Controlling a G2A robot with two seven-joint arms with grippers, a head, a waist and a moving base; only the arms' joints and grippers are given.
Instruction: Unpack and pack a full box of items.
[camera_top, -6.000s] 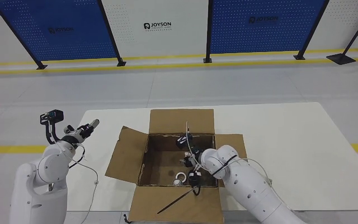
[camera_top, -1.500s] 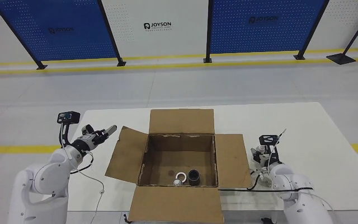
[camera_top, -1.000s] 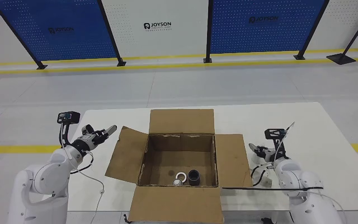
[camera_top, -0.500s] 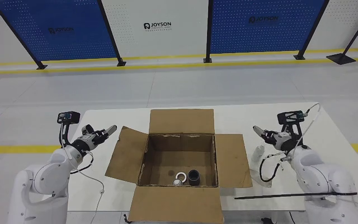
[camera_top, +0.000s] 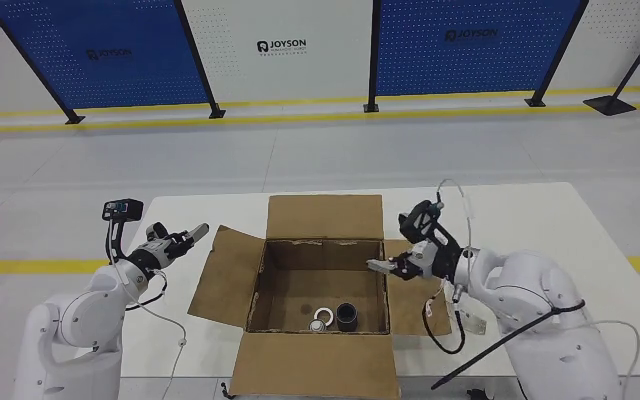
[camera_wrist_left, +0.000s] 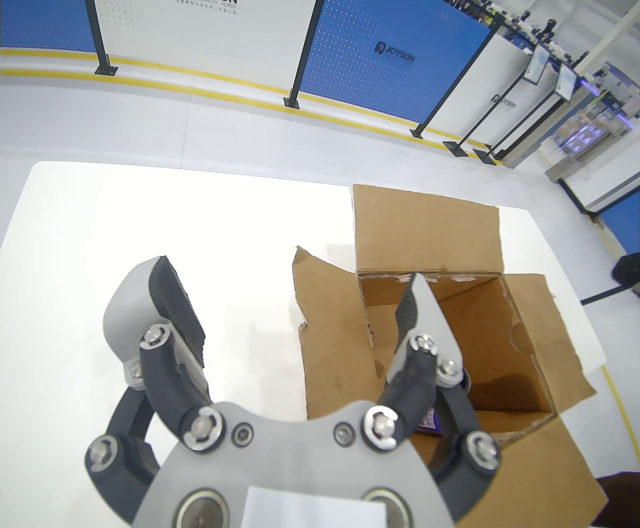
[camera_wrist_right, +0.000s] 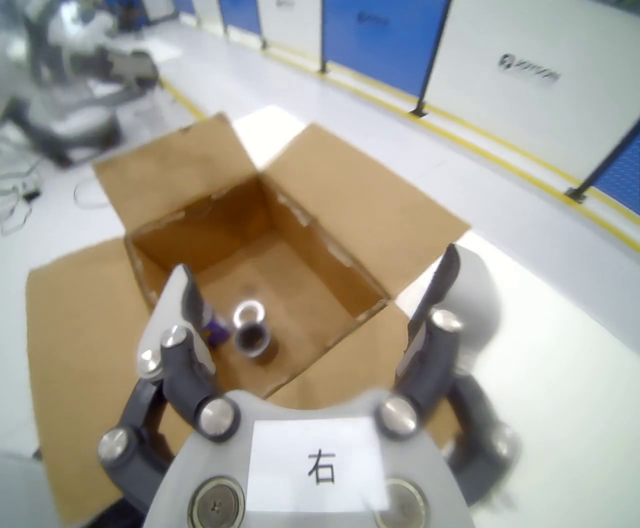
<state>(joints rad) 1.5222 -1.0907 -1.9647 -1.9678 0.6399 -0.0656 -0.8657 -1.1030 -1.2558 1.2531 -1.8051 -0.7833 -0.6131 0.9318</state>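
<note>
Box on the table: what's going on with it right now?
The cardboard box sits open, with a white ring and a black cylinder on its floor. The right gripper hangs open and empty over the box's right edge. The left gripper, open and empty, is off to the box's left.
</note>
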